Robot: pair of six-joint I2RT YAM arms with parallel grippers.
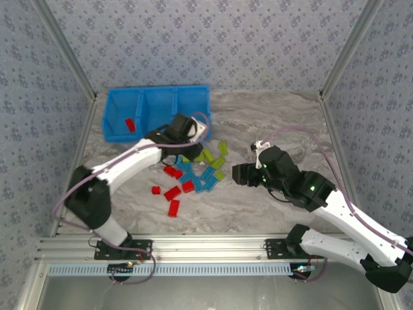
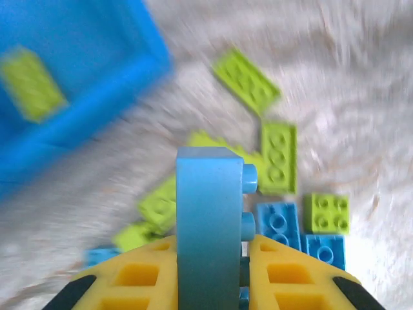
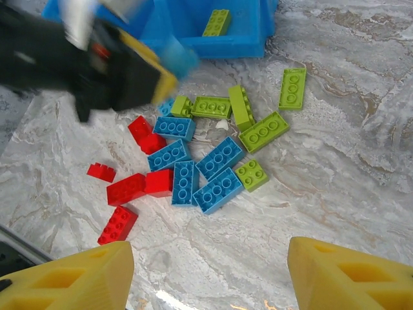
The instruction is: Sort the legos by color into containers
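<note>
1. Your left hand (image 2: 210, 261) is clamped on a light blue brick (image 2: 210, 213). The brick stands on edge between the yellow fingers (image 2: 129, 284), studs pointing to the side.
2. That brick is off the tabletop (image 3: 335, 161), above the pile and near the corner of the blue tray (image 1: 155, 89).
3. Your right hand (image 3: 213, 278) is on the right of the pile. Its fingers are apart with nothing between them.
4. The tray has a red brick (image 1: 130, 124) in its left compartment and a yellow-green brick (image 3: 217, 22) in its right one.
5. The other bricks lie loose on the tabletop in front of the tray: red ones (image 3: 132, 187) to the left, blue ones (image 3: 219, 158) in the middle, and green ones (image 3: 263, 131) to the right and towards the tray.
</note>
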